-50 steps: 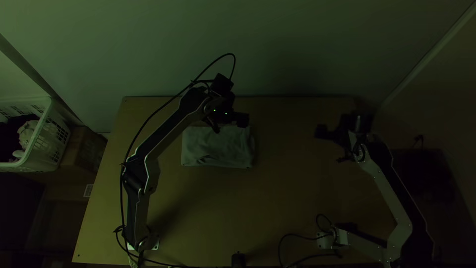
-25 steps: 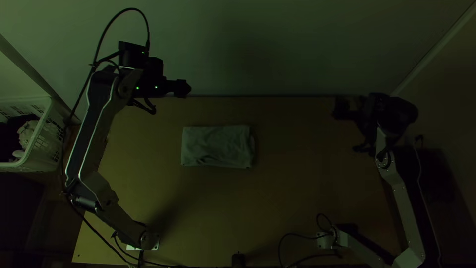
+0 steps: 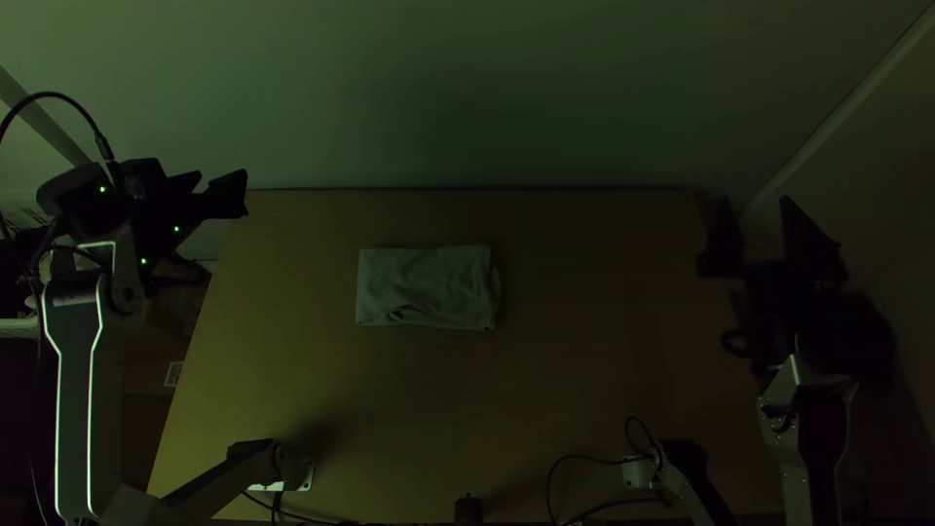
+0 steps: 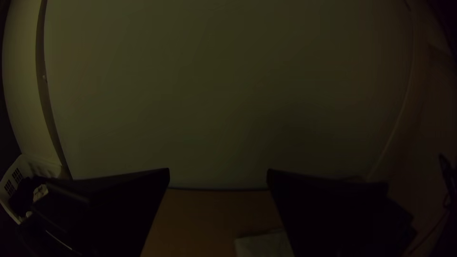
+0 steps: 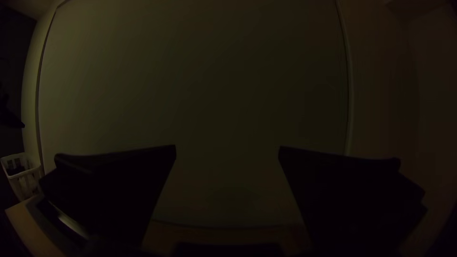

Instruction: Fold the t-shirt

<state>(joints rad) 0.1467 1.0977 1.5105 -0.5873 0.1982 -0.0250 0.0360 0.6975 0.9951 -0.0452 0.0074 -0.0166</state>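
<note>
Farthest left, past the edge of my table, I have one white laundry basket with dark and pale cloth in it. Next along is my left gripper, up beside the table's far left corner, its two fingers wide apart with nothing between them; the left arm stands behind it, bent well out over the left side. Then comes the one t-shirt, lying flat on the far half of the table, a little left of the middle. It's folded into a neat oblong, its long axis running left to right, nearly in line with the table's far edge, and its short ends facing left and right. I can't make out a collar, so I can't tell which end is the neck. A small crease sits close to its near edge, and a rounded bit of cloth bulges out at the right end. Nearest me, at the near edge, there's one small black object. Farthest right is my right gripper, just beyond the far right corner, also spread wide and holding nothing, with the right arm behind it. That makes two grippers, both well apart from the shirt.
</note>
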